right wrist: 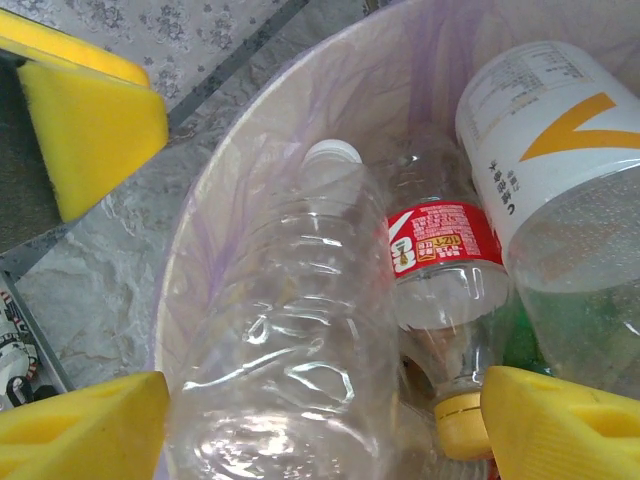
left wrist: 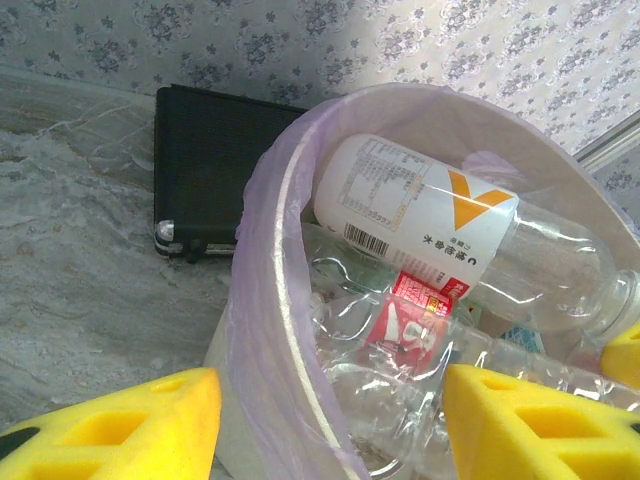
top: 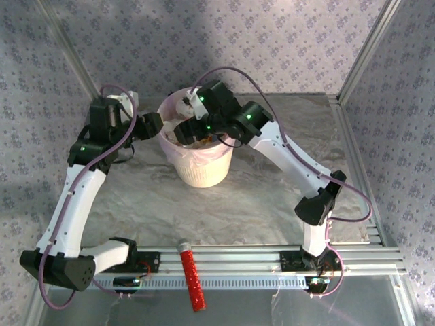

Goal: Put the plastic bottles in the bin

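The bin stands on the marbled worktop close to its far edge, a little left of the middle, with a pale purple liner folded over its rim.

The plastic bottles lie piled inside it:
- a white-labelled bottle with an orange V mark leans against the far wall
- a red-labelled bottle lies beside it
- a large clear bottle with a white cap lies along the wall
- a yellow cap shows lower down in the pile

The left gripper hangs just outside the bin's left rim. In the left wrist view its 2 yellow pads stand apart, with the lined rim below the gap between them, and it has hold of nothing.

The right gripper hangs over the mouth of the bin. Its pads are spread wide, and the large clear bottle lies under the gap between them. That bottle lies close against 1 pad and clear of the other, so it is not clamped.

A black case sits on the worktop behind the bin, towards the far edge. A red glittery tube lies across the metal rail at the near edge, between the 2 arm bases.
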Controlling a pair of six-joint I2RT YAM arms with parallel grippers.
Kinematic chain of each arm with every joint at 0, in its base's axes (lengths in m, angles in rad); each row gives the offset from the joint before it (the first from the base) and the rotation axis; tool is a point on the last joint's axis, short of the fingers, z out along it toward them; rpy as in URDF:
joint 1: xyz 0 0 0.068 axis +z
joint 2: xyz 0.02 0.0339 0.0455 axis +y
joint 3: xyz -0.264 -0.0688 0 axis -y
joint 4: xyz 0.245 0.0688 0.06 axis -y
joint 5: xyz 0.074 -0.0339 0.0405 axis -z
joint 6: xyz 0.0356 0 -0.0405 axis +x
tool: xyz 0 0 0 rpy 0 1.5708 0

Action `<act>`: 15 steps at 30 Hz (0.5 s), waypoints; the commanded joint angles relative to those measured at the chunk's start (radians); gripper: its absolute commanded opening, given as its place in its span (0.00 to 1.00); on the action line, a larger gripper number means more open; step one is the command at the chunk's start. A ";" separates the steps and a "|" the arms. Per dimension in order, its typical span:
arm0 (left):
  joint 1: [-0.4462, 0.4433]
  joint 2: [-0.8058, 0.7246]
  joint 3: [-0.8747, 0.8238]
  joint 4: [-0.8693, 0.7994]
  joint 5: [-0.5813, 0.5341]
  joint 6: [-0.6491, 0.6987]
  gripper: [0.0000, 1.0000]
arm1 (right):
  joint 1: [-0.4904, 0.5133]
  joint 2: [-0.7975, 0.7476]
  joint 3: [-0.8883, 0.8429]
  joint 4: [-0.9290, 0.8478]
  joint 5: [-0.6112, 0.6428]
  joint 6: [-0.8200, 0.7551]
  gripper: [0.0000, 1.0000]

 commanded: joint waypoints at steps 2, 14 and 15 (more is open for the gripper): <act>0.005 0.010 0.005 0.039 0.005 -0.013 0.60 | 0.003 -0.032 0.030 -0.023 0.037 -0.014 0.84; 0.006 0.026 -0.005 0.052 0.016 -0.016 0.60 | 0.003 -0.006 0.028 -0.031 0.111 -0.031 0.65; 0.005 0.024 -0.005 0.050 0.015 -0.015 0.61 | 0.003 0.001 0.028 -0.041 0.119 -0.029 0.64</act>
